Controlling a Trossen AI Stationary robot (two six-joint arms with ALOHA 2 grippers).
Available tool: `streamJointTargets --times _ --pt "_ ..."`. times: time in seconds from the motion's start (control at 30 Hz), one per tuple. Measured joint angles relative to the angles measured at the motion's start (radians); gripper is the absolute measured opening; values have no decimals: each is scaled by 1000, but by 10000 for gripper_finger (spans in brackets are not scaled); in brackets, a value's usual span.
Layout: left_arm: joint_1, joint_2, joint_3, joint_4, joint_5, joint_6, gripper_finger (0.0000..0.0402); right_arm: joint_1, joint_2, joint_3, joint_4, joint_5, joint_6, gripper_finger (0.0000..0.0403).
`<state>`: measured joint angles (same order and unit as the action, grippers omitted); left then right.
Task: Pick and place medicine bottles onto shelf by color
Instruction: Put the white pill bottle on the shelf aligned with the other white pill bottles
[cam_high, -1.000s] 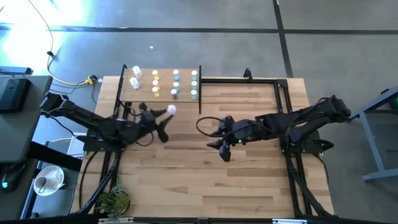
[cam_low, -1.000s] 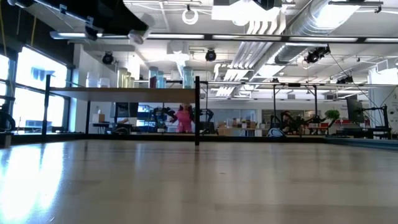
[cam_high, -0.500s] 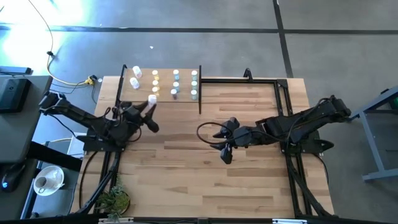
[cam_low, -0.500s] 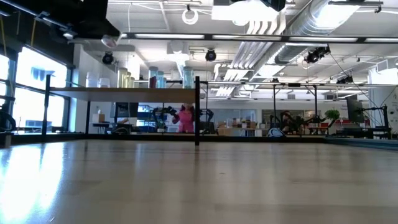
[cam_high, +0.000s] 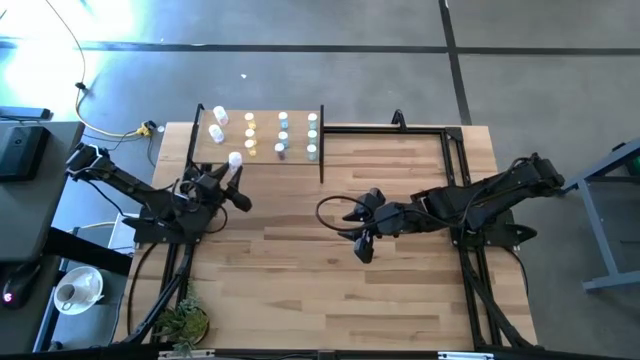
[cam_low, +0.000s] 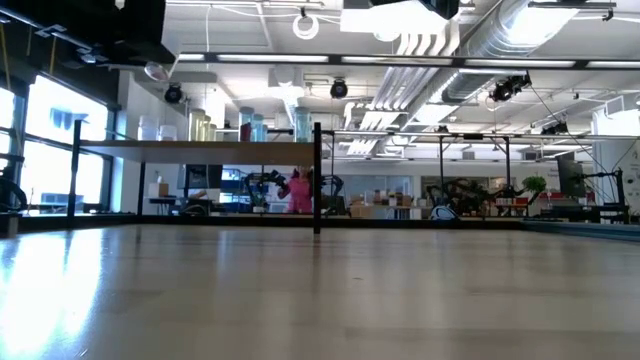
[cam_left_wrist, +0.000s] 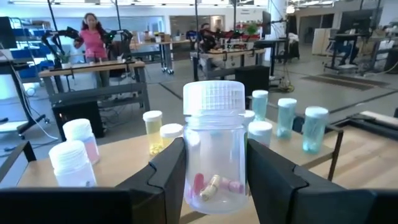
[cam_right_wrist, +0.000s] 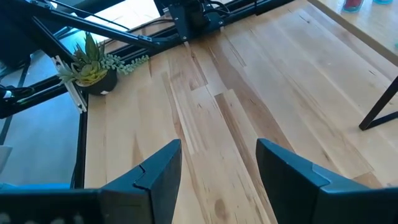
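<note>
Clear glossy plastic bottle (cam_left_wrist: 215, 155) with ribbed white cap; matt light-wood shelf (cam_high: 262, 150), black metal posts

small potted plant (cam_high: 184, 322) at the near left table corner, also seen at (cam_right_wrist: 93, 70). white bowl (cam_high: 78, 290) on the floor left of the table. yellow cable (cam_high: 112, 128) beyond. person in pink (cam_left_wrist: 93, 38) among far workbenches.

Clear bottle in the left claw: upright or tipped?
Upright: the clear bottle stands cap-up between the left claw's fingers, pills at its bottom.
</note>
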<state>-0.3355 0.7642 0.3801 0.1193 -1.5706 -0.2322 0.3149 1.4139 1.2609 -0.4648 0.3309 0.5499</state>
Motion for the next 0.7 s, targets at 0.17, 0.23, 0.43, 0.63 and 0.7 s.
streamJointTargets --times 0.17,0.23,0.43,0.63,0.7 --pt "45 -26 0 -89 0 -61 133 0 0 0 -9 0 0 197" --pt "73 -44 0 -116 0 -76 133 0 0 0 -11 0 0 197" --pt "169 -127 0 -205 0 -80 133 0 0 0 -15 0 0 197" --pt "237 -195 0 -243 -1 -103 133 0 0 0 -18 4 0 197" --pt "255 -204 0 -282 0 -148 133 0 0 0 -18 22 0 197"
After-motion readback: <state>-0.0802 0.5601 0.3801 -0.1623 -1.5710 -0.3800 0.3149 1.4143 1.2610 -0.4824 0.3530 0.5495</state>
